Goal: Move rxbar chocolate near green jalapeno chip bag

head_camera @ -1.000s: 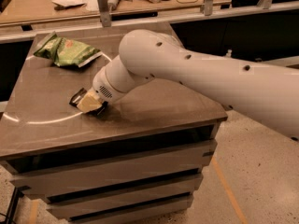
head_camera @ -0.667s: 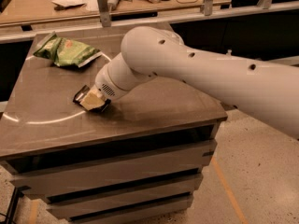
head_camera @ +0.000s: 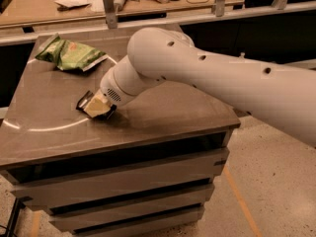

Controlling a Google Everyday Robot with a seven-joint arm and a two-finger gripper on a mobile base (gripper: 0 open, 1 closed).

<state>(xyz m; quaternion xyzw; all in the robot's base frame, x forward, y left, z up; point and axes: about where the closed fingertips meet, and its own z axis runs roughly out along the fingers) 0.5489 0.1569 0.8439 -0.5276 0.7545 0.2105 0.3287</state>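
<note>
**Inspector A:** Position of the gripper (head_camera: 97, 107)?

**Inspector B:** Low over the front-left part of the grey table (head_camera: 168, 113), at the end of the white arm (head_camera: 222, 78), which reaches in from the right. Its tan tip points down and to the left, at or just above the tabletop.

**Inspector A:** State of the jaws?

**Inspector B:** I cannot tell. The wrist housing covers most of the tip, and the view does not show whether they are apart or closed.

**Inspector A:** The chocolate bar?

**Inspector B:** The chocolate bar (head_camera: 83, 99) shows as a small dark wrapper at the left edge of the gripper tip, touching it. It sits tilted, one edge raised. Whether it is clamped or only resting against the tip is not visible.

**Inspector A:** The chip bag?

**Inspector B:** The green chip bag (head_camera: 69, 55) lies flat near the back-left corner of the same table, crinkled, pale edge toward the right. It is apart from the bar, with bare tabletop between them; the bar is toward the front of it and slightly right.

**Inspector A:** Anything else noted?

**Inspector B:** A thin pale arc (head_camera: 49, 127) is marked across the tabletop, passing just in front of the gripper. A cluttered workbench (head_camera: 59, 9) stands behind the table.
</note>
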